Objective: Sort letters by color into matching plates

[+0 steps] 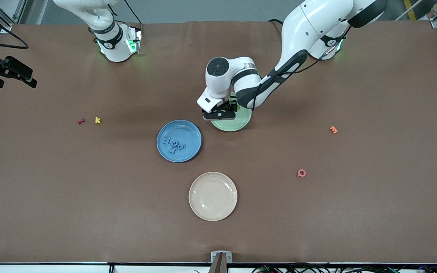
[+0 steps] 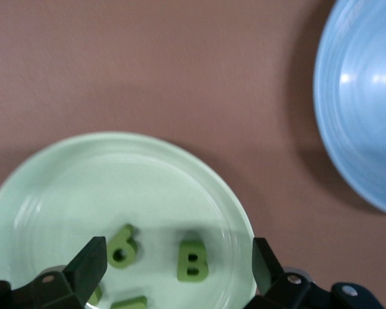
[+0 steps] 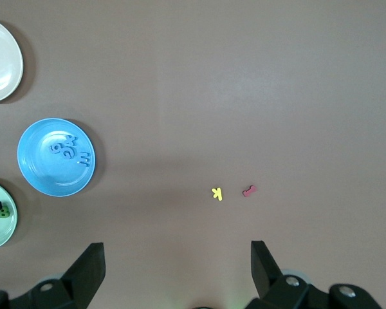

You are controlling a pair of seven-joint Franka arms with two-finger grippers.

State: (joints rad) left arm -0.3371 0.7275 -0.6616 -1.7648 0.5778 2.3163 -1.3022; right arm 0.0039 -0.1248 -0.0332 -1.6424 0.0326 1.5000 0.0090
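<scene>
The blue plate (image 1: 188, 132) holds several blue letters (image 1: 173, 144) and lies nearer the front camera than the pale green plate (image 1: 237, 123). My left gripper (image 1: 220, 113) hangs open and empty just over the green plate. In the left wrist view the gripper (image 2: 179, 251) spans a green "6" (image 2: 122, 246) and a green "B" (image 2: 193, 261) lying in the green plate (image 2: 83, 180); two more green pieces are partly hidden by the fingers. My right gripper (image 3: 177, 257) is open and empty, high above the table, at the left edge of the front view.
A cream plate (image 1: 212, 196) lies nearest the front camera. A red letter (image 1: 80, 121) and a yellow "k" (image 1: 97, 120) lie toward the right arm's end. An orange letter (image 1: 333, 129) and a pink "Q" (image 1: 301, 173) lie toward the left arm's end.
</scene>
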